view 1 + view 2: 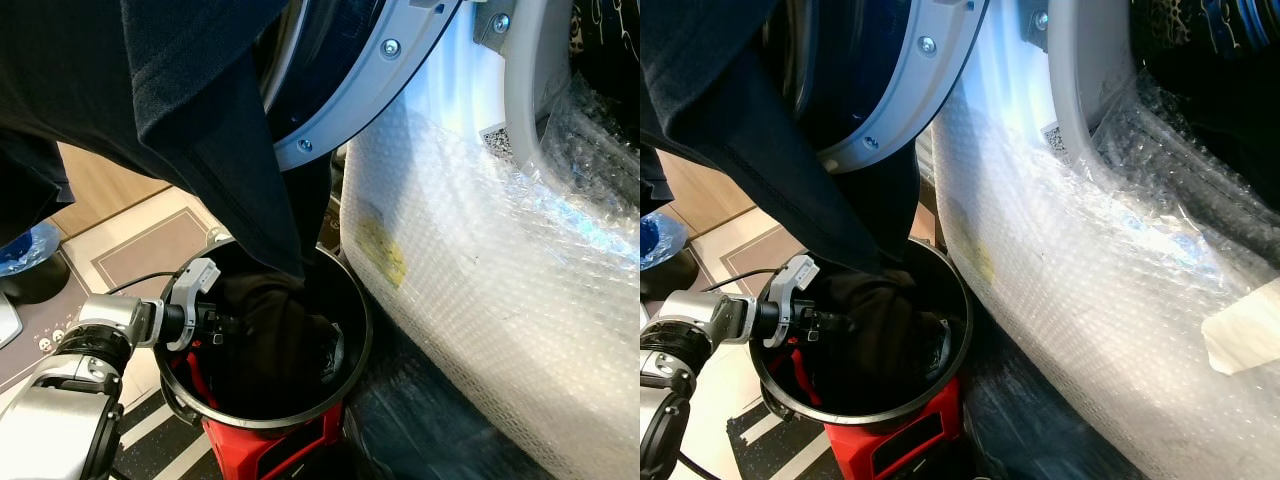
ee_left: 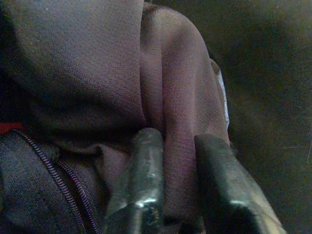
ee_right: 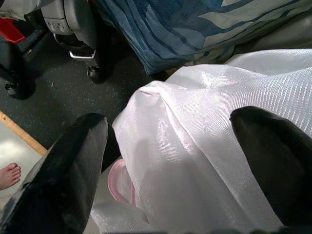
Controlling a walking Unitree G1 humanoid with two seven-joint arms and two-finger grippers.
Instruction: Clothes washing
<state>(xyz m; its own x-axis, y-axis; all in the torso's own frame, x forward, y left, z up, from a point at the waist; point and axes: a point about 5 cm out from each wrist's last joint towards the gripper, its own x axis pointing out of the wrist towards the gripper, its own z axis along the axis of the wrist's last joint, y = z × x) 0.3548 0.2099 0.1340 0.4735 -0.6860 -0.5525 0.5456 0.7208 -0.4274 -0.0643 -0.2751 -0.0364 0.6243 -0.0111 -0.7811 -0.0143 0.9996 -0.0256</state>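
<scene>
A round black basket [image 1: 361, 302] on a red base [image 1: 268, 452] stands in front of the washing machine and holds dark clothes. My left gripper [image 1: 228, 325] reaches over the basket's rim into it. In the left wrist view its fingers [image 2: 146, 165] are shut on a fold of a dark maroon garment [image 2: 97, 63], next to a zippered piece [image 2: 53, 180]. A large navy garment [image 1: 200, 110] hangs from the upper left down into the basket. My right gripper [image 3: 168, 119] is open, its fingers wide apart over white sheer fabric [image 3: 195, 161].
The washing machine body [image 1: 480, 280] is wrapped in bubble wrap, with its round door [image 1: 350, 100] swung open above the basket. The drum opening [image 1: 1180, 30] shows patterned cloth. The right wrist view shows blue striped cloth [image 3: 195, 24], a chair wheel [image 3: 92, 70] and a person's foot [image 3: 9, 173].
</scene>
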